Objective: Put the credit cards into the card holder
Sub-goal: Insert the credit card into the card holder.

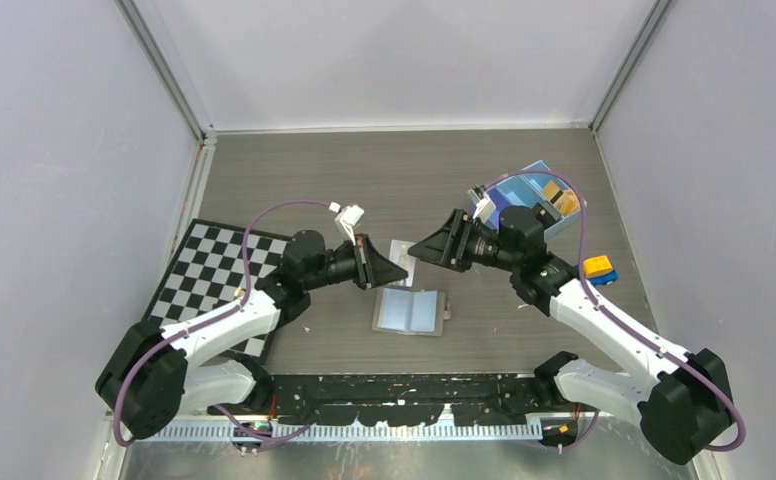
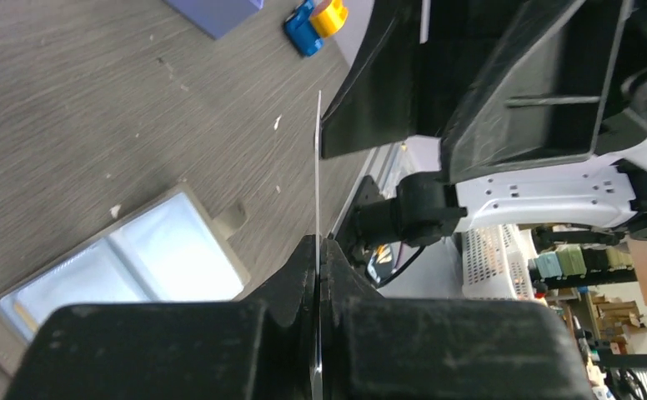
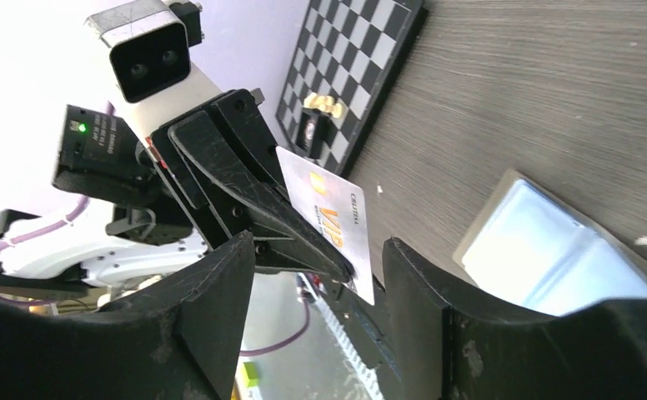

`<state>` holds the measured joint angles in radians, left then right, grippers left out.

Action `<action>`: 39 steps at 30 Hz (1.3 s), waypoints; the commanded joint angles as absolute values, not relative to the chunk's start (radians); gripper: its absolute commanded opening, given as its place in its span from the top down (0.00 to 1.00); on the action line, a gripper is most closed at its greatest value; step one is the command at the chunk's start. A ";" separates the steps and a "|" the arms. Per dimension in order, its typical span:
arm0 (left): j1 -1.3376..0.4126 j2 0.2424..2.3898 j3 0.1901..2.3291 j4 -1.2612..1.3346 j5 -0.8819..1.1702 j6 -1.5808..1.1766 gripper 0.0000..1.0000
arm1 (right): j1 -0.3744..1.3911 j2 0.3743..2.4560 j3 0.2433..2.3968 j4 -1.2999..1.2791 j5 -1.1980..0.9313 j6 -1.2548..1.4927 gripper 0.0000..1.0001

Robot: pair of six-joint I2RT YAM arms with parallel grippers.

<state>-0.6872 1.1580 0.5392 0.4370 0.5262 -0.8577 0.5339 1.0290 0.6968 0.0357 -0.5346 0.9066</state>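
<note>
While the left end effector (image 2: 318, 250) is clamping the whitish credit card (image 3: 343, 218) by one edge, the right end effector (image 3: 316, 250) is standing apart near it, gripping nothing. The card holder (image 1: 411, 312) is lying open on the bench (image 1: 304, 190) just below, and the step probably calls for closing the right end effector on the card and taking it over from the left.

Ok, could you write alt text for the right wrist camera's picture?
The left end effector pinches a whitish card marked VIP, framed by the open right end effector. The open card holder lies on the table.
</note>
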 commanded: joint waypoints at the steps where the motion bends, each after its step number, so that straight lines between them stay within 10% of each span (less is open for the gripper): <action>1: -0.689 1.130 0.546 0.593 0.505 -0.910 1.00 | 0.557 1.041 0.681 0.252 -0.517 1.026 0.39; 11: -0.690 1.161 0.547 0.656 0.559 -0.937 1.00 | 0.594 1.139 0.663 0.377 -0.520 1.065 0.64; 16: -0.690 1.176 0.551 0.641 0.562 -0.936 0.98 | 0.593 1.118 0.644 0.377 -0.479 1.065 0.98; 24: -0.690 1.200 0.684 0.026 0.353 -0.706 0.37 | 0.589 1.046 0.662 -0.062 -0.180 0.945 0.99; 39: -0.689 1.425 0.757 -0.211 0.247 -0.608 0.31 | 0.619 1.285 0.485 0.193 -0.239 1.093 0.99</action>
<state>-0.6876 1.3827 0.7055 -0.1612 0.2695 -0.6437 0.6018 1.2476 0.4915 0.0681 -0.2382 1.0584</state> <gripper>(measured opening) 0.690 0.027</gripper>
